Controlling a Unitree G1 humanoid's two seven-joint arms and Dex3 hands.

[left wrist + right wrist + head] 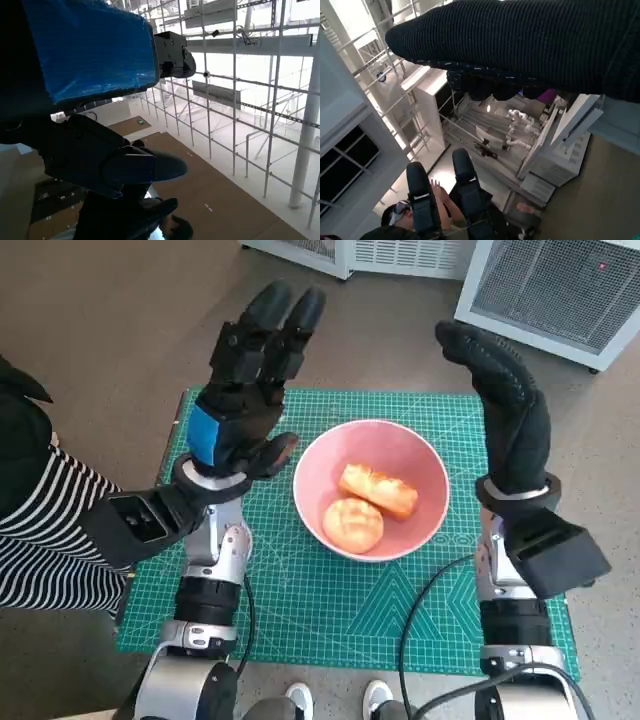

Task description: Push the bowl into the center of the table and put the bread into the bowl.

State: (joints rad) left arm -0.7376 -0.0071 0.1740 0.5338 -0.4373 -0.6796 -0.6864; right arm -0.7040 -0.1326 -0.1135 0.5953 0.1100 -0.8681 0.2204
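The pink bowl sits at the center of the green mat, holding two pieces of bread side by side. The left hand is raised at 10 o'clock of the bowl, fingers apart, holding nothing. The right hand is raised at 2 o'clock, likewise spread and holding nothing.

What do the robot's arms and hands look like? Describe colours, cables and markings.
Left hand: black, with blue tape across its back. Right hand: black knitted glove. Both forearms are pale silver-grey with black wrist housings and black ribbed rings; a black cable loops beside the right forearm.
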